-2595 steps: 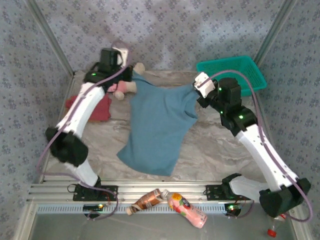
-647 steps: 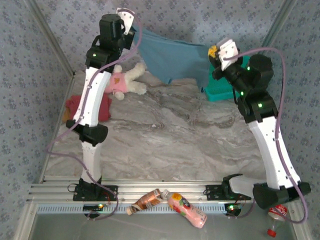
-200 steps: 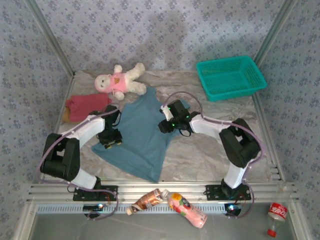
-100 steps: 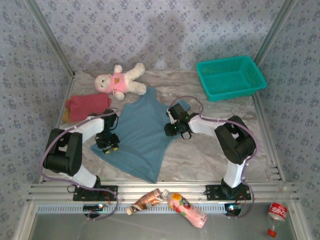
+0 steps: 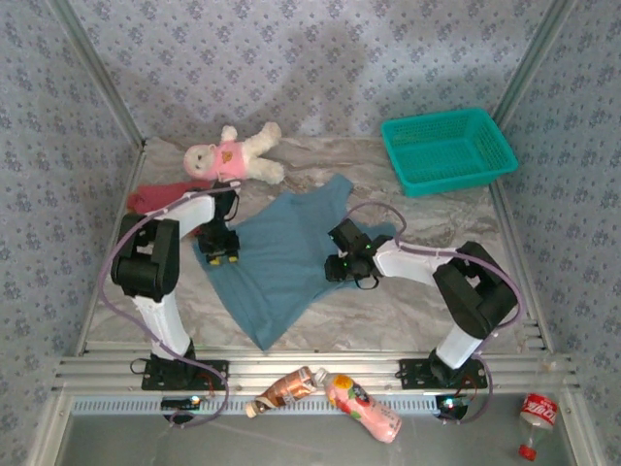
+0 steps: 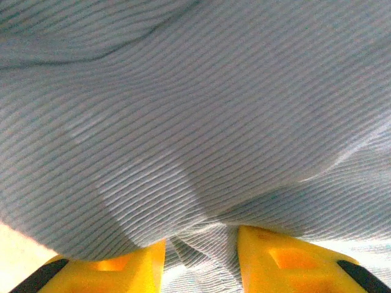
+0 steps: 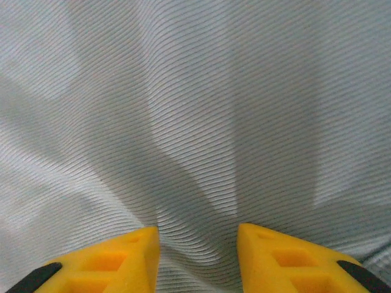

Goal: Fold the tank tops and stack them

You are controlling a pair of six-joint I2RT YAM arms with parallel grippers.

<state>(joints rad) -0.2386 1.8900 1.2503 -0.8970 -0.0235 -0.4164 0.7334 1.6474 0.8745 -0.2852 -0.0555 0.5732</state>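
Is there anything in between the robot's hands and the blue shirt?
No, nothing is in the way. The left gripper and the right gripper are both down on the blue tank top, its cloth bunched between their yellow fingers. The plush doll and teal basket sit farther back.

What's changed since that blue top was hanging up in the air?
The dusty blue cloth tank top came down from the air onto the table, then swung round, straps toward the right. The left claw, pinching the cloth, slid nearer; the right claw, on the cloth, slid nearer. The white plush doll, teal plastic lattice basket and dark red cloth top stayed put.
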